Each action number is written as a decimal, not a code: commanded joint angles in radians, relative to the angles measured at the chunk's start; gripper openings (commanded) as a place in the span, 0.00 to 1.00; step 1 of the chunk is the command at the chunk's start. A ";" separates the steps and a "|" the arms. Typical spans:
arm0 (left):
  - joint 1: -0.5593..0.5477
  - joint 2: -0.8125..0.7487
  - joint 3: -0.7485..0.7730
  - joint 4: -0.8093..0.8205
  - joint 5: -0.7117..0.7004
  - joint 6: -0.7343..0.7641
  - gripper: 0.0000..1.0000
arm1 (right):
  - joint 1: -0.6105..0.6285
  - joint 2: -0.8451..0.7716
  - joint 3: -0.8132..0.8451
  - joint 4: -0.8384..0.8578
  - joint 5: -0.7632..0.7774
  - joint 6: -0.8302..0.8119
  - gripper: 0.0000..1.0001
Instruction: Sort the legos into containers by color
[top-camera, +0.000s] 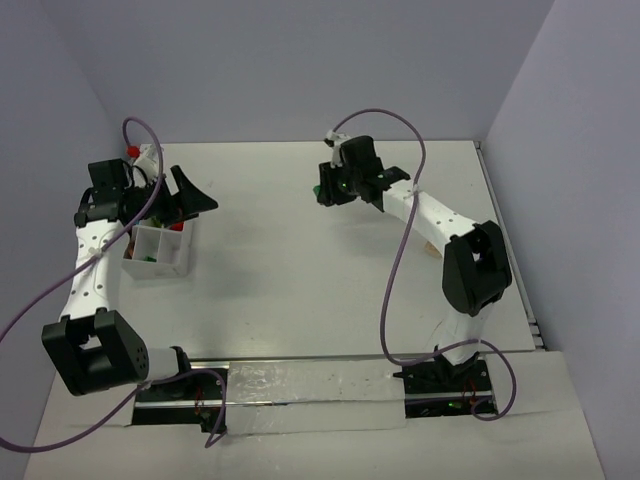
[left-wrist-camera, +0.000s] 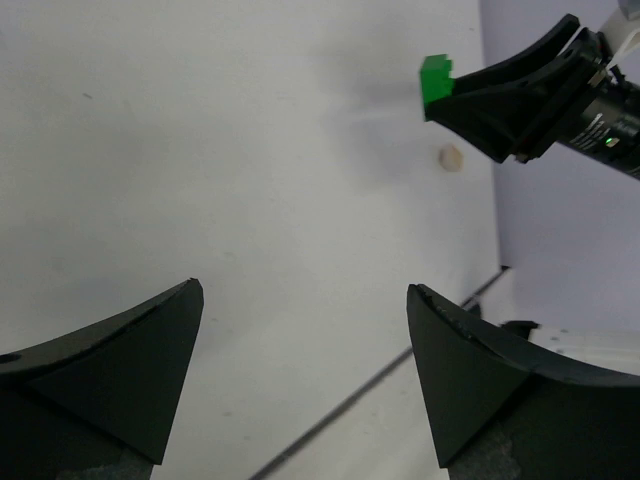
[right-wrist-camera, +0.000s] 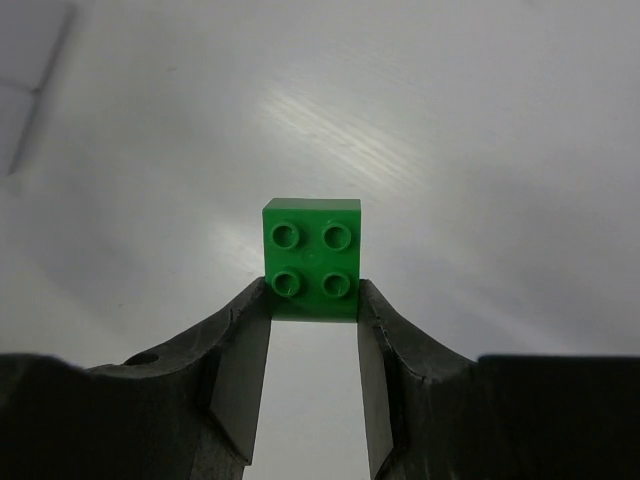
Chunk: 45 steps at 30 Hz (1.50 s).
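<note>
A green lego with four studs is pinched at its lower edge by my right gripper, which is shut on it and holds it above the table. From above, that gripper is at the far middle of the table, the green lego at its tip. My left gripper hangs open over the containers, a white gridded box at the left with red and green legos inside. Between the left fingers there is only bare table. The left wrist view also catches the green lego and a small tan lego on the table.
Grey-violet walls enclose the table at the back and both sides. A strip of foil tape runs along the near edge between the two arm bases. Purple cables loop from both arms.
</note>
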 joint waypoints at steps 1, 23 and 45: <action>-0.059 -0.011 -0.037 0.144 0.151 -0.213 0.91 | 0.087 -0.010 0.055 -0.003 -0.187 -0.087 0.00; -0.267 0.005 -0.180 0.297 0.159 -0.374 0.76 | 0.382 -0.110 0.110 0.005 -0.164 -0.152 0.00; -0.189 -0.028 0.018 0.003 0.045 -0.054 0.00 | 0.355 -0.133 0.099 -0.024 -0.149 -0.206 1.00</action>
